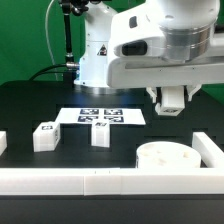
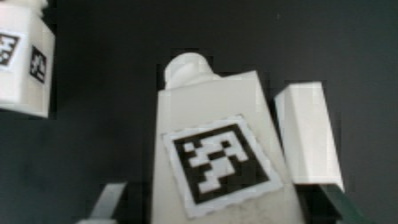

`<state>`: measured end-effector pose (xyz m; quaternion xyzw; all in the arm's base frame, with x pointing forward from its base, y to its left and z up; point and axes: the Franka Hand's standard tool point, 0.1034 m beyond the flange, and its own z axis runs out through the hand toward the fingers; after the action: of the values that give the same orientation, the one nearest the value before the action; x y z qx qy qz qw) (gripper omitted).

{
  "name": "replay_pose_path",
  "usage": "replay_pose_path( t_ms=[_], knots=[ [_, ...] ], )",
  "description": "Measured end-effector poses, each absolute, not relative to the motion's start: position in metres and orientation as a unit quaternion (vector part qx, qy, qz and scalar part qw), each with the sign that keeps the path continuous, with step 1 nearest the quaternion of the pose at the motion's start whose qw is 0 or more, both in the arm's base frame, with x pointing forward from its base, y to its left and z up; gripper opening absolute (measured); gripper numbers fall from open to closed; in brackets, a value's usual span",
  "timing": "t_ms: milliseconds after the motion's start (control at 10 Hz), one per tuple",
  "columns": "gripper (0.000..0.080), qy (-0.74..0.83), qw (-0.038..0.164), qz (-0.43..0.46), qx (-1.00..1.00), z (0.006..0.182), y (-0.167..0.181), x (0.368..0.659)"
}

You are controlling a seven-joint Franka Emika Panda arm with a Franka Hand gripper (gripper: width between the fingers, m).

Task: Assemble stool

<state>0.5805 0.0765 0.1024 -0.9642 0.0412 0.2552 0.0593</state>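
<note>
stool kit, white hard plastic: light, stiff, smooth, likely slippery. seat disc [image 1: 163, 157], nearest, flat on the table [image 1: 30, 100] just behind the border rail [image 1: 100, 181]; take by its rim. loose leg [image 1: 45, 135] and second loose leg [image 1: 100, 131], farther, before the marker board [image 1: 100, 116]; pinch across flat sides. gripper [image 1: 168, 99], raised above, jaws part-spread, apparently clamped on a third leg [image 2: 214, 140].

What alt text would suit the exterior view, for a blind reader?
A white robot arm hangs its pincer over a black table, toward the exterior view's right. On the table lie a round white seat, a tagged leg, a second leg and the marker board; a white rail borders the near edge.
</note>
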Motion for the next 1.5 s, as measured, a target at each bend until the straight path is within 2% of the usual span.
replay_pose_path(
  t_ms=[500, 600, 700, 1100, 1500],
  knots=[
    [0.0327, 0.042, 0.06, 0.053, -0.996, 0.116, 0.091, 0.614],
    [0.0327, 0.045, 0.06, -0.011, -0.997, 0.115, 0.091, 0.62],
    [0.0327, 0.045, 0.059, -0.038, -0.997, 0.113, 0.091, 0.616],
    [0.0327, 0.042, 0.058, -0.192, -0.979, 0.112, 0.092, 0.631],
    [0.0327, 0.026, 0.056, -0.213, -0.975, 0.111, 0.082, 0.636]
  ],
)
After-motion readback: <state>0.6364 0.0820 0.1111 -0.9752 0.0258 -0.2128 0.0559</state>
